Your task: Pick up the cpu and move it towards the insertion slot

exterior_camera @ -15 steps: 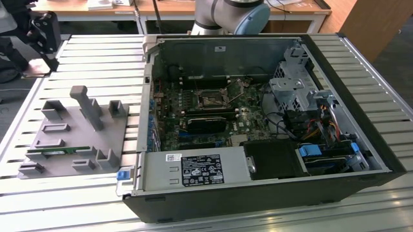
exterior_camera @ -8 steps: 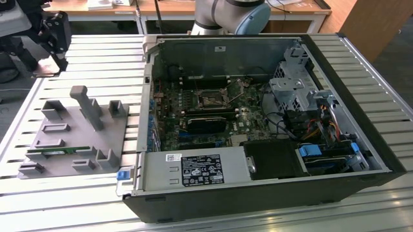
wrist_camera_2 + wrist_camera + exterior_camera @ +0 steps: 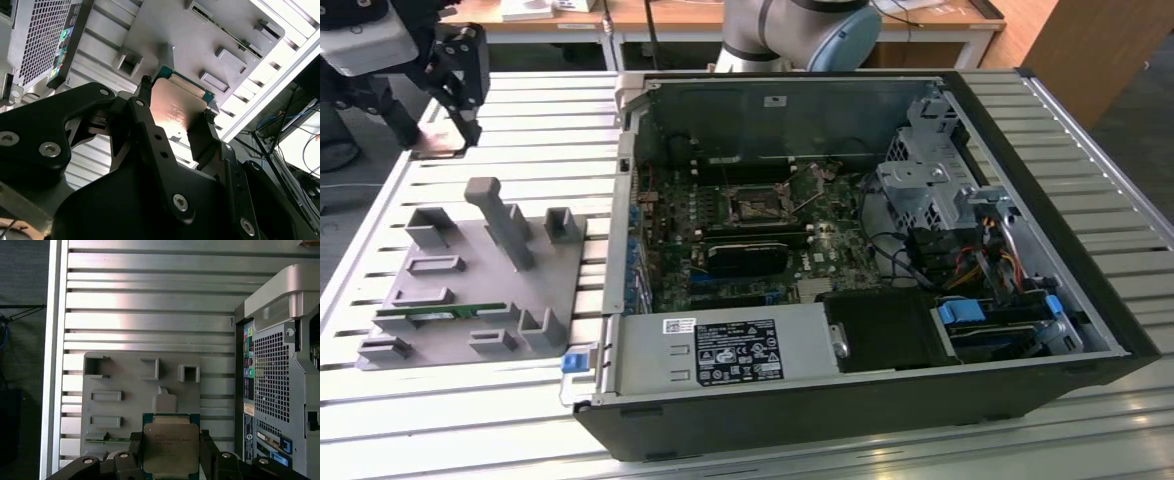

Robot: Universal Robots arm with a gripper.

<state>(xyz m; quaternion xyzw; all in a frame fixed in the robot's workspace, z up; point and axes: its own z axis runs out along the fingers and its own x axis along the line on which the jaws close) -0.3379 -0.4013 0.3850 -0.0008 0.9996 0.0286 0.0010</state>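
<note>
One cpu (image 3: 167,446) — pinched by edges in claw (image 3: 169,441).

Cpu (image 3: 170,447): flat square chip, silver top, green rim, gripped at opposite edges. Slot (image 3: 758,207): dark-centred, silver-framed socket, mid-frame in exterior view.

Slatted table (image 3: 520,125) with grey holder plate (image 3: 467,290), computer case (image 3: 854,420).

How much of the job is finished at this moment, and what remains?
Done: the cpu is picked up. In hand: the pincer grips it by two edges, near the gray tray. Left: it is not yet at the insertion slot inside the open case.
</note>
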